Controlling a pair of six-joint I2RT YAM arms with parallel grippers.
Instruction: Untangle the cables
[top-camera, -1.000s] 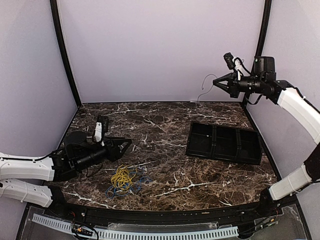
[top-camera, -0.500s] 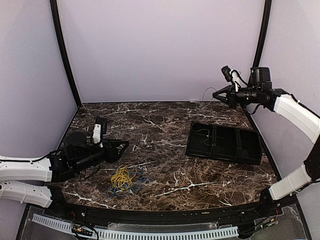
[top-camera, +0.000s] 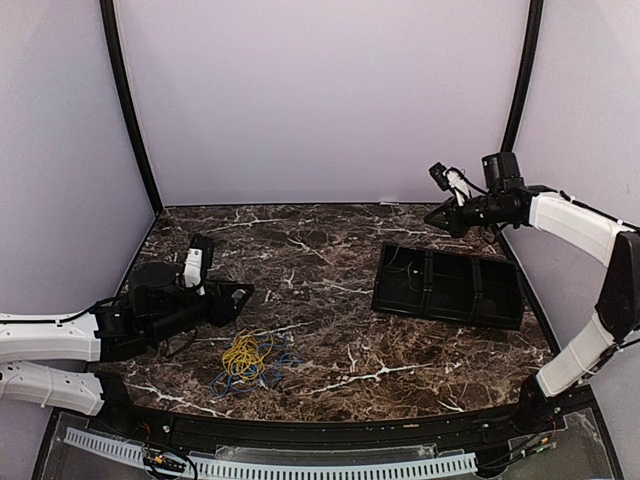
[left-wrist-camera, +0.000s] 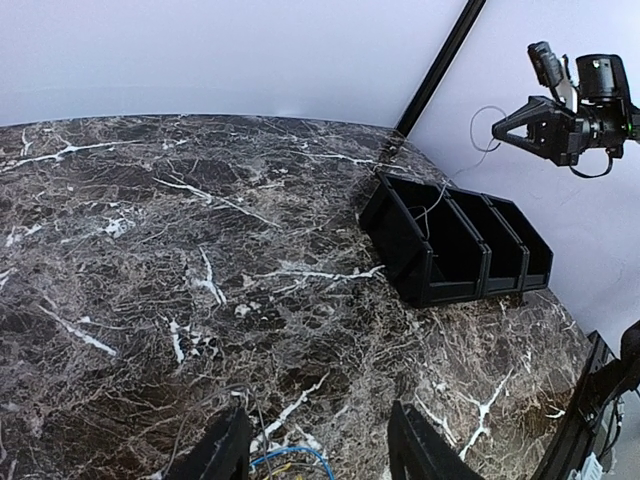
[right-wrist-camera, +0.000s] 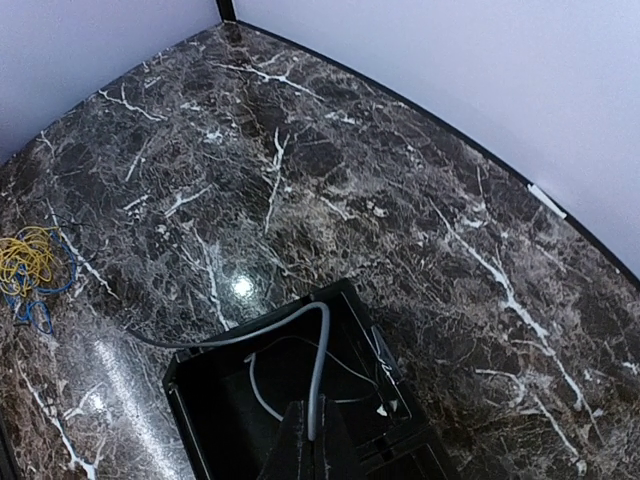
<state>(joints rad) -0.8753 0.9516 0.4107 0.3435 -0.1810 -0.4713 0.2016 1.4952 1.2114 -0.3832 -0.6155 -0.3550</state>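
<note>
A small tangle of yellow and blue cables (top-camera: 248, 360) lies on the marble table near the front left. My left gripper (top-camera: 236, 296) is open and empty, just behind and left of the tangle. In the left wrist view (left-wrist-camera: 318, 455) a blue loop (left-wrist-camera: 292, 456) shows between its fingers. My right gripper (top-camera: 436, 215) is shut on a pale grey cable (right-wrist-camera: 318, 365). It holds the cable above the left end of the black tray (top-camera: 445, 318), and the cable hangs down into the tray's left compartment. The yellow coil also shows in the right wrist view (right-wrist-camera: 28, 262).
The black tray has three compartments and sits at the right of the table; it also shows in the left wrist view (left-wrist-camera: 400, 235) and the right wrist view (right-wrist-camera: 178, 410). Lilac walls with black corner posts close the back and sides.
My right gripper has come down from high near the back corner to just above the tray. The grey cable's free end now lies in the left compartment. The left gripper barely shifted.
</note>
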